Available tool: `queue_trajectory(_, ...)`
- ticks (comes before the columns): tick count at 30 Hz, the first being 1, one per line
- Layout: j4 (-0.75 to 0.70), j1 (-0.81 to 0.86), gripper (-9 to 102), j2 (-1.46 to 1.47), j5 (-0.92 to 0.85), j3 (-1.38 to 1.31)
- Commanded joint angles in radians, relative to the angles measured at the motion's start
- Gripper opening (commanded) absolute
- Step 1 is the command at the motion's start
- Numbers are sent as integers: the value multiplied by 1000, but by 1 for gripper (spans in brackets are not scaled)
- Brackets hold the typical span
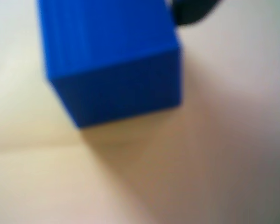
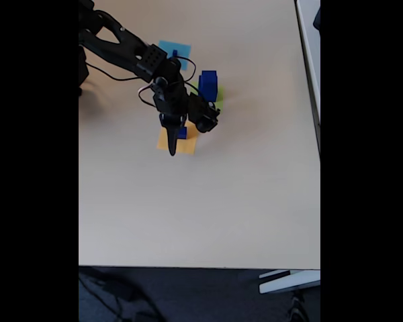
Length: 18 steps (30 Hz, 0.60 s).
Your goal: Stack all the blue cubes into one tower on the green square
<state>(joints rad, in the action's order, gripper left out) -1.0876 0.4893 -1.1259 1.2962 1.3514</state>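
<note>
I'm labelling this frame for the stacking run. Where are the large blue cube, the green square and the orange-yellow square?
large blue cube (image 2: 208, 85): fixed view, its side face.
green square (image 2: 219, 94): fixed view, edge showing beside the cube.
orange-yellow square (image 2: 188, 145): fixed view, bare lower right part.

Seen from above in the fixed view: a pale beige tabletop (image 2: 242, 201), plain and matte, evenly lit by soft daylight, slightly brighter toward the far edge. Beyond the near edge, dark grey floor (image 2: 208, 295) with a light-coloured furniture foot (image 2: 289, 282) and dark cables (image 2: 107, 288). Along the right, a narrow gap, then another pale surface (image 2: 310, 40).
</note>
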Motion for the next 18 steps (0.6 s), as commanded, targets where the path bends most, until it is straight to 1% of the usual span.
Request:
queue_trajectory(1,15,-9,45,-11,5,-61)
queue_trajectory(5,18,-15,42,-3,9,-61)
queue_trajectory(7,18,-15,38,-2,9,-61)
queue_trajectory(13,26,-17,36,2,9,-61)
queue_trajectory(18,28,-14,31,11,6,-69)
